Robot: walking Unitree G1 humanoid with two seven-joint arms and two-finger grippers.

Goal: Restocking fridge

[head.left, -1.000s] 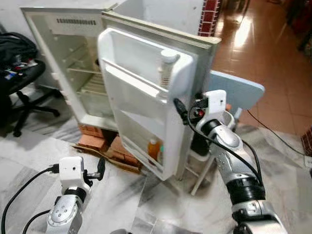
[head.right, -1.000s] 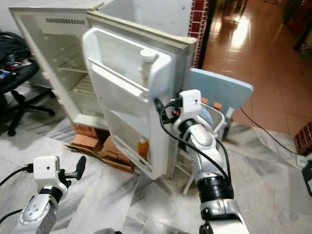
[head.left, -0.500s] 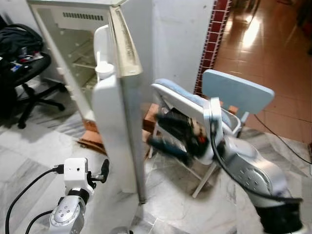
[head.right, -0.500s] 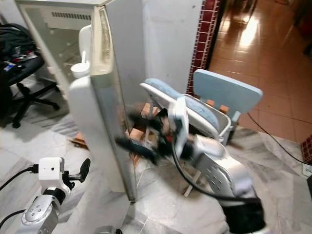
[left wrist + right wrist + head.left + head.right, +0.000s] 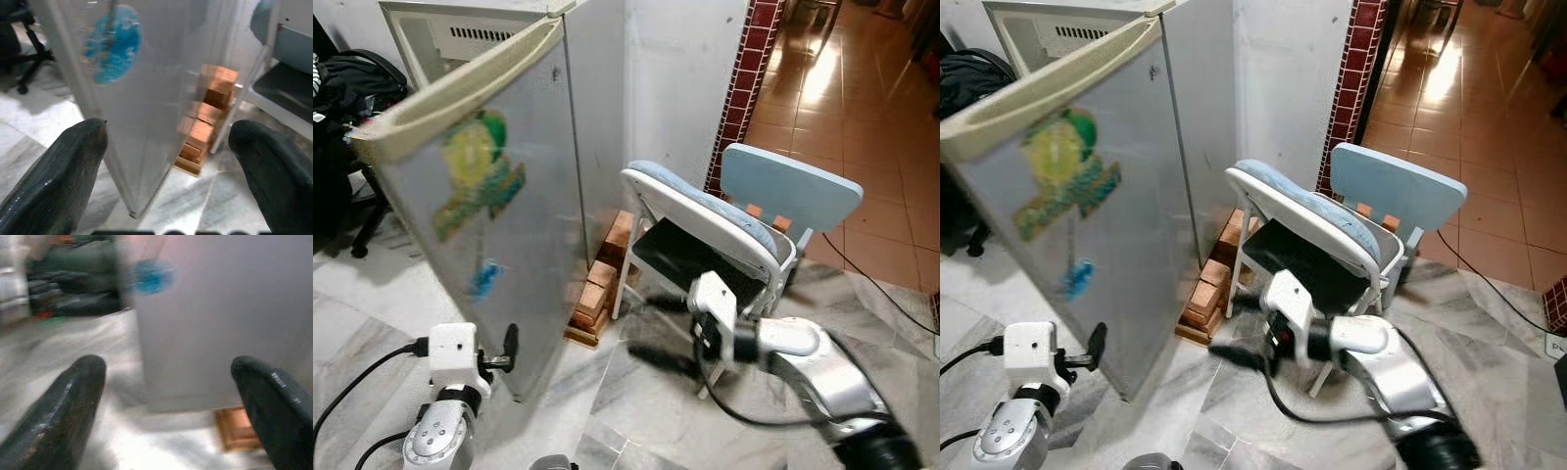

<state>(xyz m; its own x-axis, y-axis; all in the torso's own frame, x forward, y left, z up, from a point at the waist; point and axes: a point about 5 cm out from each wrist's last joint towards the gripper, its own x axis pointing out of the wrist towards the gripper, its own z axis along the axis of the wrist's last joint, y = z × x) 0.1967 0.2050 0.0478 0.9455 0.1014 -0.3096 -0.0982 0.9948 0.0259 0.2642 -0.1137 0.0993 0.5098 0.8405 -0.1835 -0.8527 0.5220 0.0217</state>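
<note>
Underfoot, marble floor (image 5: 636, 411) meets grey fridge door (image 5: 499, 274).

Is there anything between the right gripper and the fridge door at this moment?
Nothing visible. The right gripper, fingers apart, faces the fridge door across bare marble floor; the folding chair stands off to its side.

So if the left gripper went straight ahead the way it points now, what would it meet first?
Most likely the fridge door: the open left gripper faces its grey outer panel, near the blue sticker. Depth is unclear.

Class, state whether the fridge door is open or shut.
Partly open: the fridge door angles away from the cabinet, a gap showing along its top edge.
</note>
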